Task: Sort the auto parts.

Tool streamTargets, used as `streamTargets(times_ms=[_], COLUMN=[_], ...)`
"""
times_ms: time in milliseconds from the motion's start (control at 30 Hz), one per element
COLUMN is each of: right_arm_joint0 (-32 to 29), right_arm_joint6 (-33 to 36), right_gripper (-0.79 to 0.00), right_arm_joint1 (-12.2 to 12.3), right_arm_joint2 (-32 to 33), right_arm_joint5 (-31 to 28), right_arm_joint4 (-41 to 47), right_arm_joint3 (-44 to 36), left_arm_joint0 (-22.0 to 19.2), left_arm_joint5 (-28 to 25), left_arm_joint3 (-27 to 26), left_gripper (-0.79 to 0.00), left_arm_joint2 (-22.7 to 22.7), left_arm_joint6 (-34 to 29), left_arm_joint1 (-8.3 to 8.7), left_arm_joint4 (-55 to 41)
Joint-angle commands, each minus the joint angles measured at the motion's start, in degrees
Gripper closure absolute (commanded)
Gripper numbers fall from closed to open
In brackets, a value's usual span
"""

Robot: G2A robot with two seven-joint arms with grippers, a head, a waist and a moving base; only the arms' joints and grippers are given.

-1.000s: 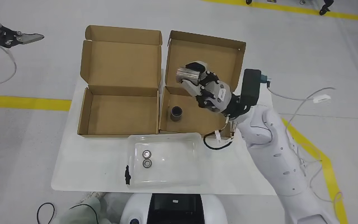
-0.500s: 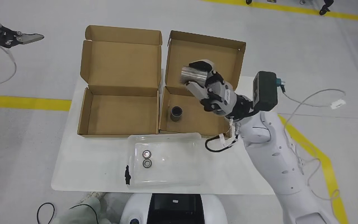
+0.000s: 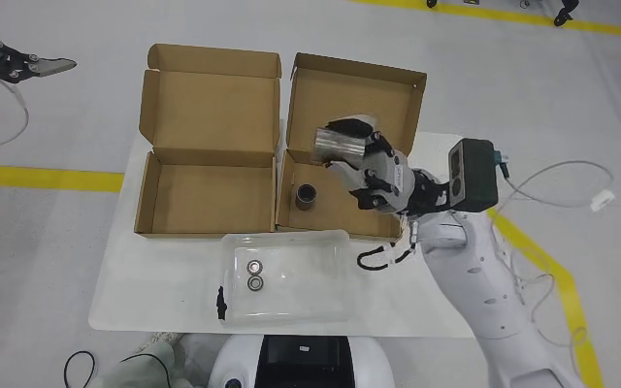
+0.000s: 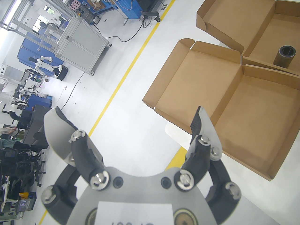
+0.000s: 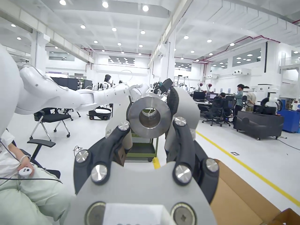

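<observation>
the right gripper is clenched on a shiny metal sleeve, holding it in the air over the right cardboard box, at about 1 o'clock from the dark sleeve that stands on that box's floor. the left gripper hangs released with nothing between its fingers, out past the table's 10 o'clock corner, beyond the left cardboard box. at 6 o'clock of the boxes a clear tray holds two small bearings, one just beside the other.

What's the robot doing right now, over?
Right gripper shut on metal sleeve, held over right box. Left gripper open, far aside. Dark sleeve stands in that box.
</observation>
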Motion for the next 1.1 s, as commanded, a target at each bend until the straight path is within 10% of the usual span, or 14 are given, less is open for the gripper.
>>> streamTargets(times_ms=[0, 267, 1067], right_arm_joint0=[-0.2, -0.9, 0.4], right_arm_joint6=[-1.0, 2.8, 43.3], right_gripper=[0.0, 0.0, 0.0], right_arm_joint1=[0.0, 0.7, 5.4], right_arm_joint2=[0.8, 3.4, 2.6], right_arm_joint5=[-0.1, -2.9, -0.8], right_arm_joint4=[-1.3, -4.5, -4.3], right_arm_joint3=[0.5, 4.5, 14.1], left_arm_joint0=[0.0, 0.0, 0.0], left_arm_joint5=[0.0, 0.0, 0.0], left_arm_joint3=[0.0, 0.0, 0.0], left_gripper=[-0.785, -0.785, -0.785], left_arm_joint2=[0.0, 0.0, 0.0], left_arm_joint6=[0.0, 0.0, 0.0], left_arm_joint1=[0.0, 0.0, 0.0], left_arm_joint4=[0.0, 0.0, 0.0])
